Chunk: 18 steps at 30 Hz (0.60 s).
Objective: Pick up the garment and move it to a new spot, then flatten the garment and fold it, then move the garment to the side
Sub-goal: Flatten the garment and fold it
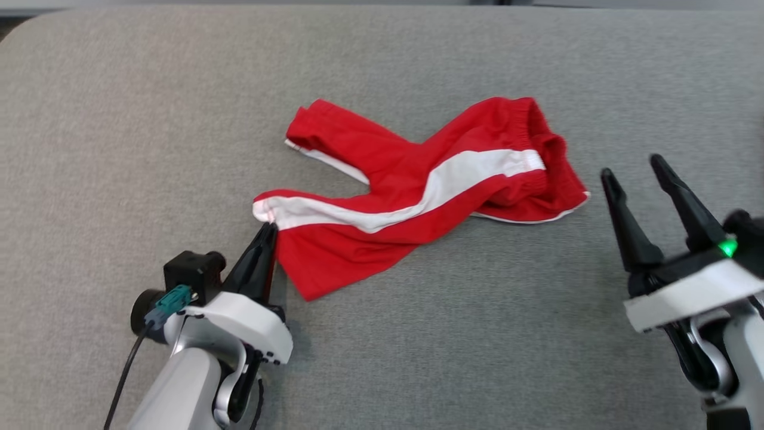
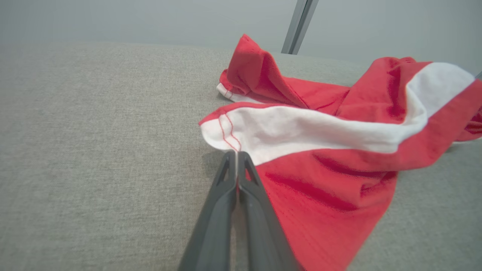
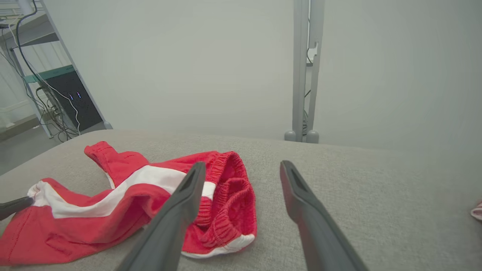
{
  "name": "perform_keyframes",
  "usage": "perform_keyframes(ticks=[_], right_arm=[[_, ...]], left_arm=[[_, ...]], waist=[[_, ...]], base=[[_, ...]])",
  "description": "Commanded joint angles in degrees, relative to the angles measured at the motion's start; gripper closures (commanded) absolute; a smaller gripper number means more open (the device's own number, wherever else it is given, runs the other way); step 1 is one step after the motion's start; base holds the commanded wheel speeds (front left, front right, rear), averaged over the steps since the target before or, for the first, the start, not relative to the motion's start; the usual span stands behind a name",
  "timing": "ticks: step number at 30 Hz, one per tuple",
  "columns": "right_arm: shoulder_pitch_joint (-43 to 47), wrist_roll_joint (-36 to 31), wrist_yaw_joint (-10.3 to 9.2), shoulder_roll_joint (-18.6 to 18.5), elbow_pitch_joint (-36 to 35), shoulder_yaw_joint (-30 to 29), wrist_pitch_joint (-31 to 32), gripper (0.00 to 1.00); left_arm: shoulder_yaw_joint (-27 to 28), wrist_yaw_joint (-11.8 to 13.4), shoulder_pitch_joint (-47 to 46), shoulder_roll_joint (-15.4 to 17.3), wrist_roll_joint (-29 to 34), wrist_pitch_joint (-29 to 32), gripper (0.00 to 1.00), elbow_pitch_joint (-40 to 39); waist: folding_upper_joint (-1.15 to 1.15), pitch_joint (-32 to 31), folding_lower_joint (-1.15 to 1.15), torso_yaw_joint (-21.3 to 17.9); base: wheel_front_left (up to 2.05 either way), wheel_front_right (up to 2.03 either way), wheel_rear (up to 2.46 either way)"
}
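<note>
Red shorts (image 1: 382,173) with a broad white stripe are seen lying crumpled in the middle of the head view, on a grey woven surface (image 1: 119,119). The elastic waistband is turned toward the right of the frame, and the two legs are spread toward the left, one toward the upper middle and one toward the lower left.

The left gripper (image 1: 268,227) is found at the lower left of the head view. It is clenched, with the fingers pressed together and the tips set against the white hem of the nearer leg. In the left wrist view, the left gripper (image 2: 238,153) is met by the hem of the shorts (image 2: 320,188) at the frame's centre; whether cloth is pinched between the tips cannot be told.

The right gripper (image 1: 632,167) is held at the right edge of the head view, released, with its fingers spread wide and nothing between them. It is kept just beside the waistband and apart from it. In the right wrist view, the shorts (image 3: 94,226) are shown at the lower left, behind the spread right gripper (image 3: 243,165).
</note>
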Motion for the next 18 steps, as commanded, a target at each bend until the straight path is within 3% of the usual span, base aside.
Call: perform_keyframes(ticks=[1,10,18], right_arm=[[-1.3,0.44,0.02,-0.68,0.65,0.56,0.36,0.0],[-12.06,5.8,0.02,-7.14,7.95,11.91,7.33,0.0],[-15.89,12.4,0.02,-12.27,7.75,17.54,15.48,0.0]], left_arm=[[-0.09,0.19,-1.33,0.1,0.32,-0.2,1.0,-0.36],[-2.42,-0.43,-3.55,-1.84,0.69,-1.61,1.0,0.64],[-3.27,-0.47,-4.81,-2.6,0.48,-3.2,1.0,2.34]], waist=[[0.0,1.44,0.0,1.47],[0.0,4.03,0.0,4.13],[0.0,5.31,0.0,4.48]], base=[[0.0,0.0,0.0],[0.0,0.0,0.0],[0.0,0.0,0.0]])
